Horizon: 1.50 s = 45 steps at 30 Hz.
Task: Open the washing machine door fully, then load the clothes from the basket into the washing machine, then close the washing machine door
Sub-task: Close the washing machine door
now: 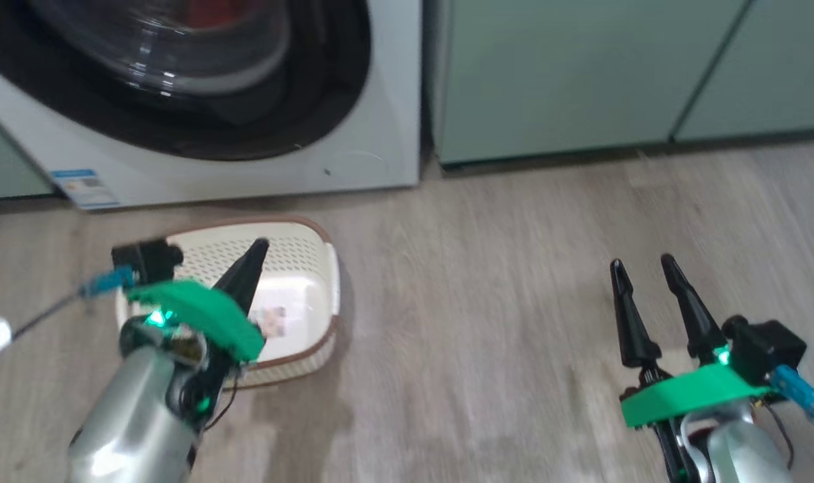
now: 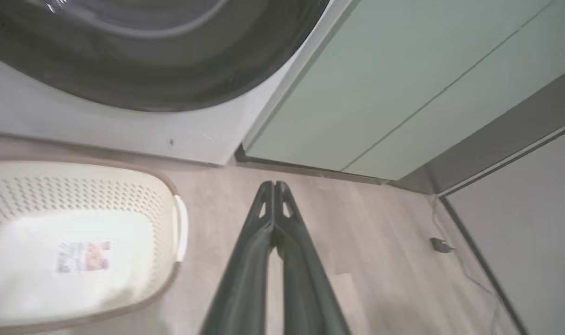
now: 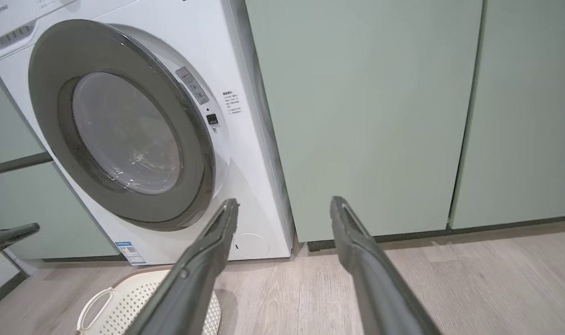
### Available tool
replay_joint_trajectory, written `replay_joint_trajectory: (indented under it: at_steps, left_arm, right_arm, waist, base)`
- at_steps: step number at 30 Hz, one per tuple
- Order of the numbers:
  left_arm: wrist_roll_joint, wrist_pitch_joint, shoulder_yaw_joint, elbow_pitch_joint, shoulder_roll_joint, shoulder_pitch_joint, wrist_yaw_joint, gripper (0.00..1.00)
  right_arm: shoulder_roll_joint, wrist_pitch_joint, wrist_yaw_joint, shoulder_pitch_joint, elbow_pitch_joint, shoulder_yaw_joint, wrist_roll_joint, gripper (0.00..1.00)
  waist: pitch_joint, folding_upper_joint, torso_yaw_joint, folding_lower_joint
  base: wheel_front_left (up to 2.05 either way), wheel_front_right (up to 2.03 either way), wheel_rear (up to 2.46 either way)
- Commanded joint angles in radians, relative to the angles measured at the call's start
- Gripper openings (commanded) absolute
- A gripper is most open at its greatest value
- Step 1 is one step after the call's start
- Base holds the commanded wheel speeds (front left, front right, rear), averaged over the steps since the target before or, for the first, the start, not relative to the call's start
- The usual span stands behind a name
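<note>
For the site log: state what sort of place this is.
Probably a home laundry corner or utility room. A white front-loading washing machine stands built in between pale green cabinets, and a perforated plastic basket sits on the wood-look floor in front of it.

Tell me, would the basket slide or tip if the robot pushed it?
Probably slides: the basket looks empty and is thin holey plastic, so it is likely light, on a smooth floor. Unlikely to tip: it sits low and wide. Its walls may flex if squeezed.

"Hisense" stands on the washing machine (image 3: 243, 153) top panel
</note>
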Motion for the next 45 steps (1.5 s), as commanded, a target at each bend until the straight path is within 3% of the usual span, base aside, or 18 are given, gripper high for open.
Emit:
replay_joint_trajectory:
  at_steps: [1,5,8,13,20,26,27,28,29,45]
  left_arm:
    - [0.037,-0.046,0.014,-0.042,0.043,-0.037,-0.001,0.0]
    - [0.146,-0.201,0.001,-0.046,0.071,0.02,0.017,0.0]
    - [0.224,-0.228,0.023,-0.093,0.066,0.065,0.057,0.0]
    - [0.406,-0.23,0.167,-0.325,-0.002,0.197,0.13,0.0]
    - [0.591,-0.23,0.269,-0.483,-0.113,0.37,0.121,0.0]
    - [0.67,-0.23,0.277,-0.502,-0.142,0.407,0.092,0.0]
    - [0.674,-0.23,0.281,-0.5,-0.145,0.411,0.092,0.16]
    - [0.678,-0.23,0.282,-0.498,-0.147,0.415,0.091,0.52]
    - [0.682,-0.23,0.282,-0.496,-0.149,0.418,0.09,0.99]
    - [0.685,-0.231,0.25,-0.472,-0.151,0.426,0.104,1.0]
  right_arm:
    - [-0.006,-0.009,0.0,-0.006,-0.027,0.018,-0.008,1.0]
    - [-0.006,-0.009,0.0,0.011,-0.032,0.014,-0.009,1.0]
    - [-0.006,-0.009,0.0,0.025,-0.036,0.013,-0.009,1.0]
    - [-0.006,-0.009,0.0,0.042,-0.041,0.019,-0.005,1.0]
    - [-0.006,-0.009,0.0,0.056,-0.048,0.028,-0.013,1.0]
    - [-0.006,-0.009,0.0,0.061,-0.054,0.022,0.004,1.0]
    - [-0.006,-0.009,0.0,0.063,-0.056,0.021,0.006,1.0]
    - [-0.006,-0.009,0.0,0.065,-0.058,0.022,0.007,1.0]
    - [-0.006,-0.009,0.0,0.067,-0.058,0.022,0.007,1.0]
    - [-0.006,-0.009,0.0,0.065,-0.058,0.017,0.007,1.0]
  waist:
    - [-0.065,-0.0001,0.068,0.0001]
    - [-0.095,-0.0001,0.12,0.0001]
    - [-0.111,-0.0001,0.156,0.0001]
    - [-0.127,-0.0001,0.194,0.0001]
    - [-0.135,-0.0001,0.215,0.0001]
    - [-0.137,-0.0001,0.217,0.0001]
    - [-0.136,-0.0001,0.217,0.0001]
    - [-0.136,-0.0001,0.217,0.0001]
    - [-0.136,-0.0001,0.217,0.0001]
    - [-0.134,-0.0001,0.21,0.0001]
  base:
    - [0.0,0.0,0.0]
    - [0.0,0.0,0.0]
    - [0.0,0.0,0.0]
    - [0.0,0.0,0.0]
    - [0.0,0.0,0.0]
    - [0.0,0.0,0.0]
    - [0.0,0.0,0.0]
    - [0.0,0.0,0.0]
    - [0.0,0.0,0.0]
    - [0.0,0.0,0.0]
